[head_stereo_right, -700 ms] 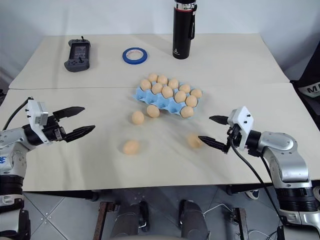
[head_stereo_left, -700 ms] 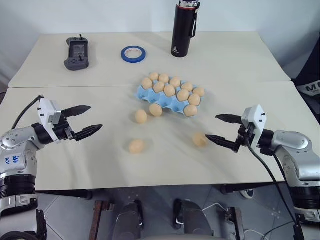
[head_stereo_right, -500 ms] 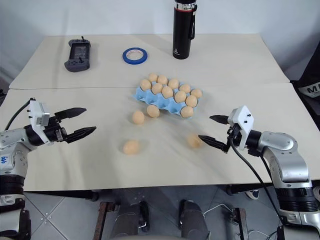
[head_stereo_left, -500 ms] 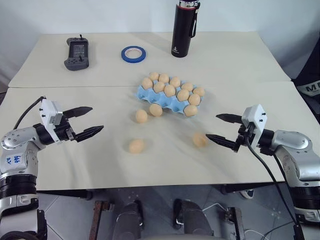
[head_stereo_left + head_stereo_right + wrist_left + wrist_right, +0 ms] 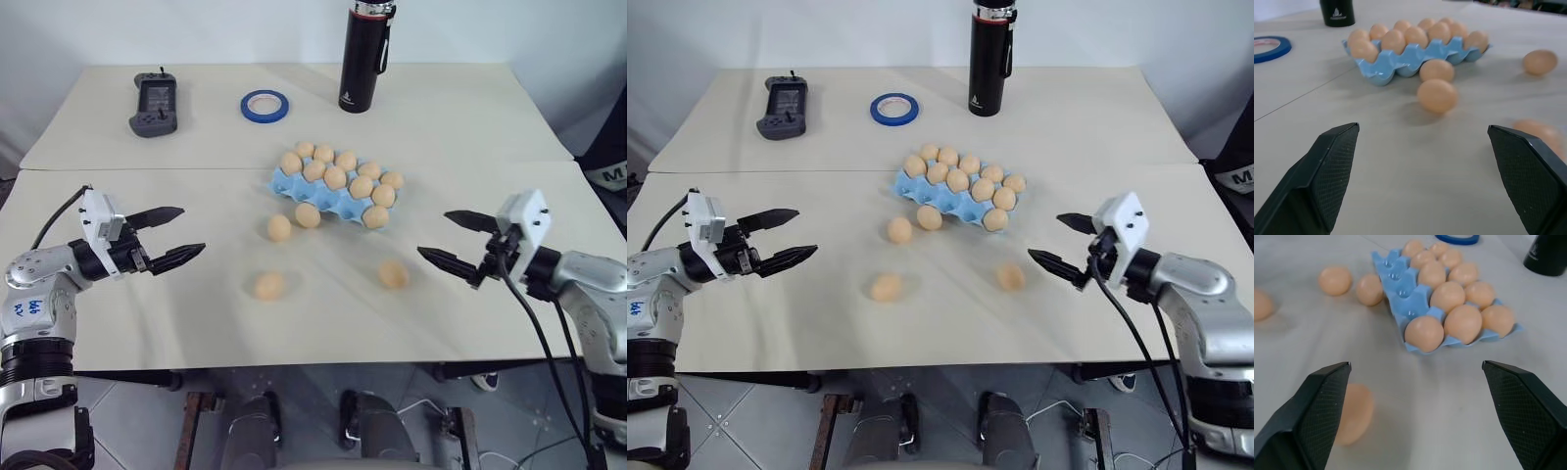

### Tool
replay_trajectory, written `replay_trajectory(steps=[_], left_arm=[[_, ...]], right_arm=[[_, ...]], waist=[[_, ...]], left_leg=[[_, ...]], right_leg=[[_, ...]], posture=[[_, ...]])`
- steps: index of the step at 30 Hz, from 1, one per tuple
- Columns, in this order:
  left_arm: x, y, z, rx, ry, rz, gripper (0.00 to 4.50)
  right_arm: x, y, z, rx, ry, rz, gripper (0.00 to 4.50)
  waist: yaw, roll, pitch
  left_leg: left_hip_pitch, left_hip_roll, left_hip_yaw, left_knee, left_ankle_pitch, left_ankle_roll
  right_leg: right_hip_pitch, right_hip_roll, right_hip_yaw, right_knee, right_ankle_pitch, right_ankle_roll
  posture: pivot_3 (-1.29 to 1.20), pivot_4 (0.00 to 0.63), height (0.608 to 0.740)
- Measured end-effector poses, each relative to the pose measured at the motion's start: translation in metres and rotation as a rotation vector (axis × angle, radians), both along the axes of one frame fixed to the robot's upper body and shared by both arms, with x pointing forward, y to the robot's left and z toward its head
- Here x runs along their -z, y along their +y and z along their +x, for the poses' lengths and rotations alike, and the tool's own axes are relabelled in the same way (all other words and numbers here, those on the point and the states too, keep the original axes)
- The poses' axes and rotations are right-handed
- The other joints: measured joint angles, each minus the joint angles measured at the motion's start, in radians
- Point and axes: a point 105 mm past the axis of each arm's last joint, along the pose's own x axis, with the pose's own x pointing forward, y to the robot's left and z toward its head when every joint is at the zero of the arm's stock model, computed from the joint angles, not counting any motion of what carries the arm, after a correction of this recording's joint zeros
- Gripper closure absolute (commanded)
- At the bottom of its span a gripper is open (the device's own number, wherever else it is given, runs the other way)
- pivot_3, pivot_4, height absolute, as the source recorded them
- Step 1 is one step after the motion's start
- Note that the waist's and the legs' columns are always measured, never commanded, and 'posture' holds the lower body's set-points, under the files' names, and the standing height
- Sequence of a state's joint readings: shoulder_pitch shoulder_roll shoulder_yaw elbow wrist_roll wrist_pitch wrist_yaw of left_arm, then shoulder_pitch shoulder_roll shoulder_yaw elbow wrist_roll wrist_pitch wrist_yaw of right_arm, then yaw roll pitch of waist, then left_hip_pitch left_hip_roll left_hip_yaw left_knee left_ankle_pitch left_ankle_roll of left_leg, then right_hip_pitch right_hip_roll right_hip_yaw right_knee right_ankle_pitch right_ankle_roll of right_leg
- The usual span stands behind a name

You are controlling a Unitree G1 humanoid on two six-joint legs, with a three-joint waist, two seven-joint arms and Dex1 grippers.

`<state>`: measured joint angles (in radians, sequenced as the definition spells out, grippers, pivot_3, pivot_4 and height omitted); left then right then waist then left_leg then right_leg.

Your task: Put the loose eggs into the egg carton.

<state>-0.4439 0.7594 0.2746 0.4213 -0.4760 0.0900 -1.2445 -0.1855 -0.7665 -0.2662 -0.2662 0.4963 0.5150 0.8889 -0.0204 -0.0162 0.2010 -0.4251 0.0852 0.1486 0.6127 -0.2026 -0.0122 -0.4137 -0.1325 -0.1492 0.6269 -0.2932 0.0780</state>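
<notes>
We found the egg carton point(image 5: 336, 188) mid-table mostly filled (four front cups looked vacant), four loose eggs point(image 5: 394, 274) lay on the table before it, and our left gripper point(image 5: 172, 235) and right gripper point(image 5: 452, 241) hovered wide, empty.

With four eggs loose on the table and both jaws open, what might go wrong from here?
1. The egg nearest the right gripper lies free on the smooth table; a nudge may roll it away.
2. Two eggs lie close against the blue carton; the jaws may bump the carton or the eggs in it.
3. Squeezing hard may crack a shell.
</notes>
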Motion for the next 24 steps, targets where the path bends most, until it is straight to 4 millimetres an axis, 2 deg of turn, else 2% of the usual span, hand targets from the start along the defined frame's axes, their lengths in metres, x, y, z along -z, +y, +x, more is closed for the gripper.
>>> replay_trajectory(steps=[3, 5, 14, 17, 19, 22, 24], left_arm=[[0.002, 0.000, -0.006, 0.062, 0.015, -0.023, 0.01], [0.002, 0.000, -0.008, 0.096, 0.012, -0.036, 0.01], [-0.007, 0.004, -0.016, 0.195, -0.033, -0.093, 0.01], [-0.006, 0.006, -0.017, 0.189, -0.049, -0.080, 0.01], [0.002, 0.012, -0.023, 0.169, -0.034, -0.064, 0.01], [0.018, 0.020, -0.036, 0.140, 0.016, -0.069, 0.01], [0.019, 0.020, -0.039, 0.143, 0.014, -0.070, 0.01]], right_arm=[[0.008, -0.008, -0.012, 0.045, 0.036, -0.019, 0.00], [0.007, -0.009, -0.016, 0.066, 0.039, -0.014, 0.00], [0.003, 0.003, -0.034, 0.078, 0.061, 0.018, 0.00], [0.003, 0.010, -0.034, 0.093, 0.055, 0.061, 0.00], [0.006, 0.014, -0.032, 0.119, 0.055, 0.090, 0.00], [0.020, 0.024, -0.024, 0.147, 0.075, 0.121, 0.00], [0.031, 0.029, -0.019, 0.145, 0.104, 0.122, 0.00]], waist=[[0.001, 0.000, 0.000], [-0.001, 0.000, 0.000], [-0.006, 0.000, 0.000], [-0.006, -0.001, 0.000], [-0.010, -0.001, 0.000], [-0.013, -0.001, 0.000], [-0.008, -0.002, 0.000]], left_leg=[[0.000, 0.000, 0.000, 0.000, -0.001, 0.000], [0.000, 0.000, 0.000, 0.000, -0.002, -0.002], [0.001, 0.001, -0.001, 0.001, -0.001, 0.000], [0.001, 0.001, -0.002, 0.000, -0.001, 0.000], [0.002, 0.002, -0.002, 0.000, -0.002, 0.000], [0.001, 0.003, -0.001, 0.000, -0.003, 0.001], [0.001, 0.003, -0.001, 0.000, -0.003, 0.000]], right_leg=[[0.000, 0.000, 0.000, -0.001, 0.000, 0.000], [0.000, 0.000, 0.001, -0.001, 0.000, 0.000], [0.000, 0.000, 0.001, -0.001, 0.000, -0.001], [0.000, 0.000, 0.002, -0.001, 0.000, -0.001], [-0.001, 0.001, 0.004, -0.001, 0.000, -0.001], [-0.002, 0.002, 0.005, -0.001, 0.000, -0.001], [-0.002, 0.002, 0.005, -0.001, 0.000, -0.001]], posture=[[0.00, 0.150, 0.740], [0.00, 0.150, 0.740], [0.00, 0.150, 0.740], [0.00, 0.150, 0.740], [0.00, 0.150, 0.740], [0.00, 0.150, 0.740], [0.00, 0.150, 0.740]])
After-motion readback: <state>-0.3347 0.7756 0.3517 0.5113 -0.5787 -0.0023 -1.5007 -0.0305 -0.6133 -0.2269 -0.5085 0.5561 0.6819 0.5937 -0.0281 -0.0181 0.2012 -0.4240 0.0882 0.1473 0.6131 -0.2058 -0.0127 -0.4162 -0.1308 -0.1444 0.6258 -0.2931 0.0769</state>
